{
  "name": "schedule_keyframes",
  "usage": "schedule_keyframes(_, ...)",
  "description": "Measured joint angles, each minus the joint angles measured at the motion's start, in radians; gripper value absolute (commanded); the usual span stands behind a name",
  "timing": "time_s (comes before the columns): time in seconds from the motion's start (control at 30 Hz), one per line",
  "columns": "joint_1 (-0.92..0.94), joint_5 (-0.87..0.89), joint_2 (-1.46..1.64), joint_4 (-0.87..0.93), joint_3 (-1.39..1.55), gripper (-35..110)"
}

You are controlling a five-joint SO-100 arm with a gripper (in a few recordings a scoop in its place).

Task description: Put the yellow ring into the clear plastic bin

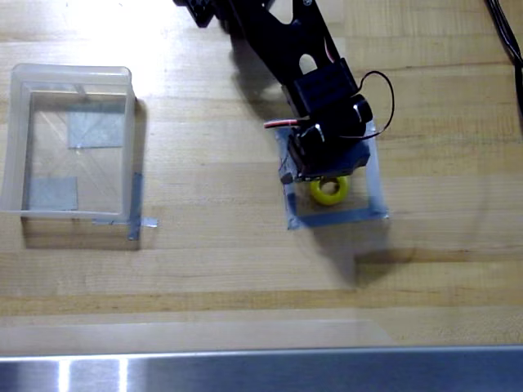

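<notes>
One smooth yellow ring (329,191) inside a grey tape square (377,196) on the wood-grain table (245,269); black gripper (320,173) directly above it, opening indiscernible; one frosted clear plastic bin (16,147) well apart, left.

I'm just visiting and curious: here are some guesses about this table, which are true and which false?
1. The yellow ring is already in the clear plastic bin. False: it lies on the table inside a grey tape square.
2. The bin stands left of the ring in the overhead view. True.
3. The gripper hangs over the bin. False: it is right by the ring.
4. The table is wooden. True.
5. Grey tape patches show through the bin's bottom. True.
</notes>
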Motion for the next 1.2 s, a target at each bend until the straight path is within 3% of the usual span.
schedule_keyframes(0.53, 0.012, 0.026, -0.035, -0.048, 0.0, 26)
schedule_keyframes(1.0, 0.014, 0.035, -0.103, -0.196, 0.018, 26)
schedule_keyframes(1.2, 0.032, 0.061, -0.097, -0.222, 0.044, 11)
